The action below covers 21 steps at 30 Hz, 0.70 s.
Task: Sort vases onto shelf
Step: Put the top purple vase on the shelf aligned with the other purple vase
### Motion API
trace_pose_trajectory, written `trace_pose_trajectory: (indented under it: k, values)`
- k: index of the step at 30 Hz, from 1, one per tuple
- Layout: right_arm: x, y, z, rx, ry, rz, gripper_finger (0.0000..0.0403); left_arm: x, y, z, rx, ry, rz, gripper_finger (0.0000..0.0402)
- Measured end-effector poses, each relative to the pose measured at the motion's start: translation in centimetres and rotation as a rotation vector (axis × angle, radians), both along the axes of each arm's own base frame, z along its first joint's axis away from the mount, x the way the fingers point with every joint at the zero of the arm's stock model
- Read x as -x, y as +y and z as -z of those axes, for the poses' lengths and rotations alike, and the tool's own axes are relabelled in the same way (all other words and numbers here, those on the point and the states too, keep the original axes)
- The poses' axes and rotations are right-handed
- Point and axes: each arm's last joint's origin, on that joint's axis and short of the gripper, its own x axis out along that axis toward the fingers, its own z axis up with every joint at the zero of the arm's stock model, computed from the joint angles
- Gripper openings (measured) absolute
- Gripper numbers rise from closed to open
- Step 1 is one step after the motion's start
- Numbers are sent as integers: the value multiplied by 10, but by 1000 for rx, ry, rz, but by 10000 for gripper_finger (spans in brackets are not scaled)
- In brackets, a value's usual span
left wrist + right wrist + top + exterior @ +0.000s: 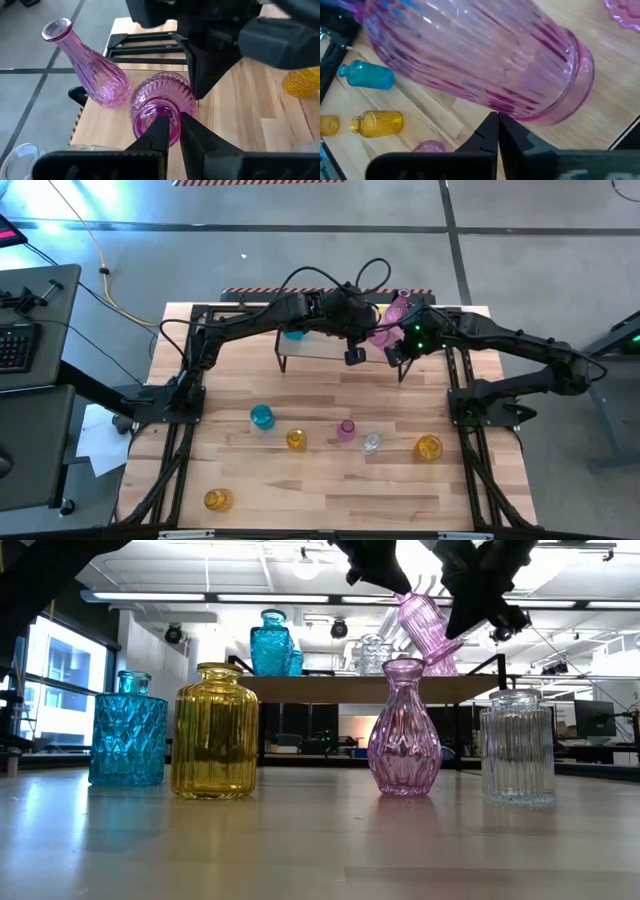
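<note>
Bright, even light pours from ceiling lamps (305, 568) in the low view. Windows (45, 690) glow blown-out behind. Soft sheen lies on the counter (320, 850), and the near pink vase (470, 55) looks sharp.

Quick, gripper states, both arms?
Left gripper: closed on the tilted pink vase.
Right gripper: closed, holding nothing, tips right beside that vase.

We can't read any text, labels or numbers anywhere, not on the vases or table.
</note>
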Motion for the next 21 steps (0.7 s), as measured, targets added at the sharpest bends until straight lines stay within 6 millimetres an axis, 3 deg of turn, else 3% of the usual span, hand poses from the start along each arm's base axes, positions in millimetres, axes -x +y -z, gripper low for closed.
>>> trace_pose_trajectory:
  k: [4,12,21]
  values:
    - [2,1,-6,-4,-11,-15,0,3,0,4,8,51,2,16]
    - [26,1,-25,58,-64,60,0,5,3,5,7,74,0,16]
    - [21,-8,-12,28,-133,59,0,4,3,4,27,50,4,16]
